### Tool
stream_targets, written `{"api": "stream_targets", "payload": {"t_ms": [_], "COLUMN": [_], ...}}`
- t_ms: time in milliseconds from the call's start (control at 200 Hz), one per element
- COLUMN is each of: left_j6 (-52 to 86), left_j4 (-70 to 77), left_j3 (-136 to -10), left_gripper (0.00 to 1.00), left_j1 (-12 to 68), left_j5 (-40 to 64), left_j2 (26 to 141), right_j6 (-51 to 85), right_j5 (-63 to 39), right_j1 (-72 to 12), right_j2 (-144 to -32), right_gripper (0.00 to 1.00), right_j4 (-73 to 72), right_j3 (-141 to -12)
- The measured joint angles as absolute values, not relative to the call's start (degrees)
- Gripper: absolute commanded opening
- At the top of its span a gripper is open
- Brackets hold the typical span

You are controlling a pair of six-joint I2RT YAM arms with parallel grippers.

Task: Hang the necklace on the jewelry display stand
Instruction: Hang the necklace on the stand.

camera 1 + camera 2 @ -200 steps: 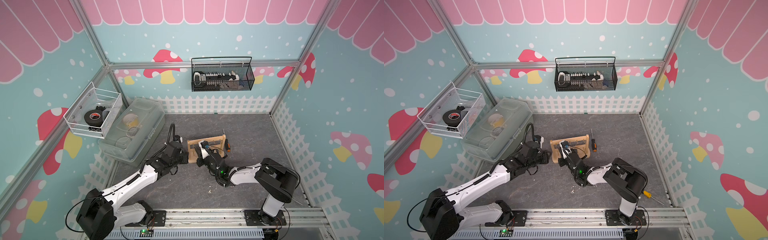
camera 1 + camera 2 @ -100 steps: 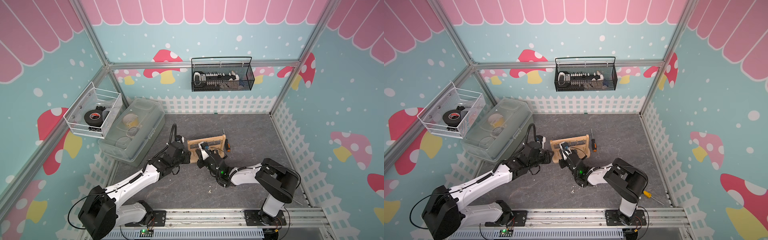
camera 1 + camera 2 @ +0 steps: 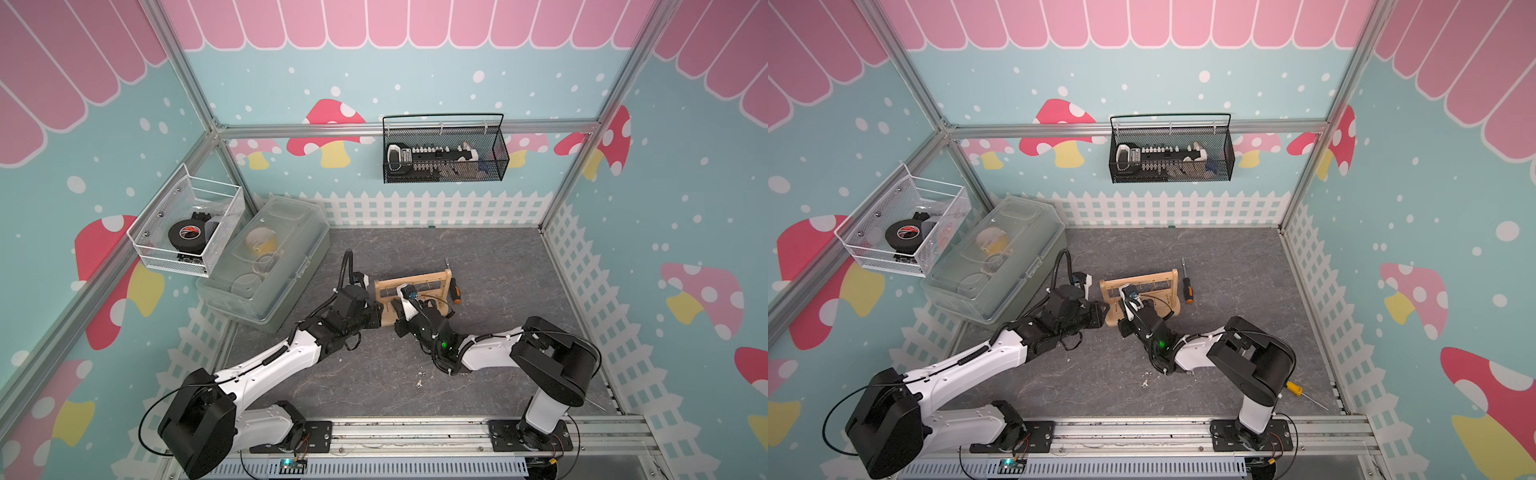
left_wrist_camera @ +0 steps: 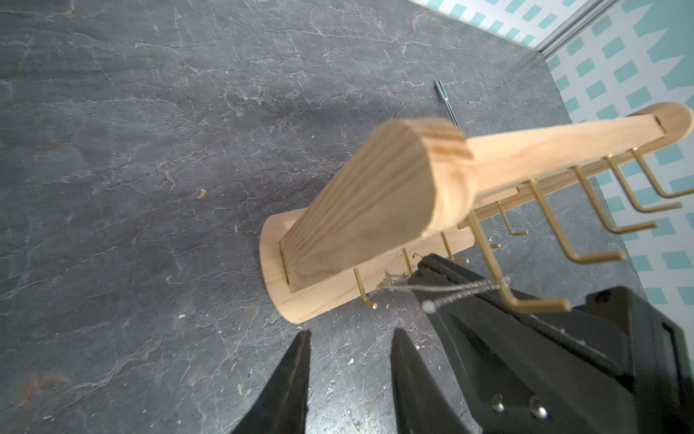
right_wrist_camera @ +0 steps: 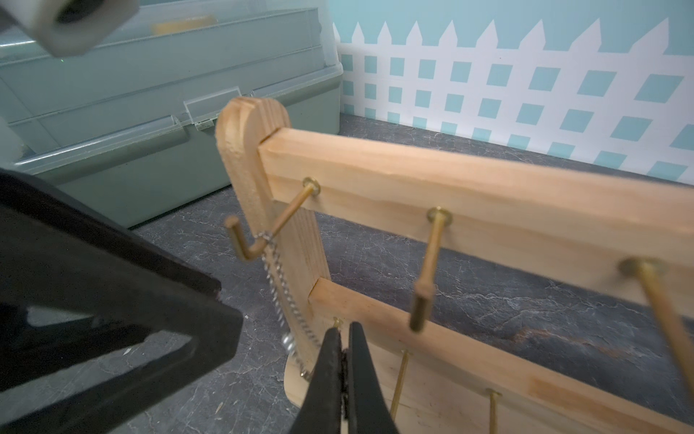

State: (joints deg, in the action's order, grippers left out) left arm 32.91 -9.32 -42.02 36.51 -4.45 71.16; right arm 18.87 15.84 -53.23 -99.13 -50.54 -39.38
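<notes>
The light-wood jewelry display stand (image 3: 419, 279) (image 3: 1142, 279) stands mid-floor, with gold pegs along its crossbar (image 5: 450, 176) (image 4: 375, 195). The necklace, a thin silver chain (image 5: 276, 270) (image 4: 462, 291), loops over the end peg by the left upright. From there it runs down to my right gripper (image 5: 343, 330) (image 3: 399, 305), which is shut on it low in front of the stand. My left gripper (image 4: 351, 336) (image 3: 379, 311) is open and holds nothing. It hovers over bare floor just short of the stand's base, beside the right gripper.
A clear plastic lidded box (image 3: 270, 266) (image 5: 150, 94) sits close behind and left of the stand. An orange-and-black screwdriver (image 3: 456, 293) lies at the stand's right end. A yellow-handled one (image 3: 1296, 388) lies near the right arm's base. Fenced walls surround the floor.
My left gripper has edged a little closer to the stand's left end. The right gripper and the chain end it holds have moved down slightly.
</notes>
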Motion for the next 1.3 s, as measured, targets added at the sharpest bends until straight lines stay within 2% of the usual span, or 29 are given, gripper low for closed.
{"api": "stream_targets", "payload": {"t_ms": [500,605,740,1101,1301], "left_j6": [34.50,34.41,34.30,34.30,34.76], "left_j4": [-6.61,-6.79,-7.66,-7.84,-3.73], "left_j3": [-40.21,-40.21,-40.21,-40.23,-39.11], "left_gripper": [0.37,0.37,0.37,0.36,0.36], "left_j1": [36.51,36.49,36.27,35.64,35.70], "left_j5": [-2.35,-2.42,-2.83,-2.68,-1.45], "left_j2": [71.02,70.91,70.81,70.13,70.11], "right_j6": [20.27,20.82,21.12,20.75,19.27], "right_j5": [15.42,14.98,14.15,14.02,13.91], "right_j1": [-53.23,-53.23,-53.25,-53.25,-52.99], "right_j2": [-98.45,-98.15,-98.04,-96.60,-91.26], "right_gripper": [0.07,0.15,0.20,0.20,0.22], "right_j4": [-49.17,-48.99,-48.80,-47.72,-44.01], "right_j3": [-38.61,-38.61,-38.61,-38.61,-38.24]}}
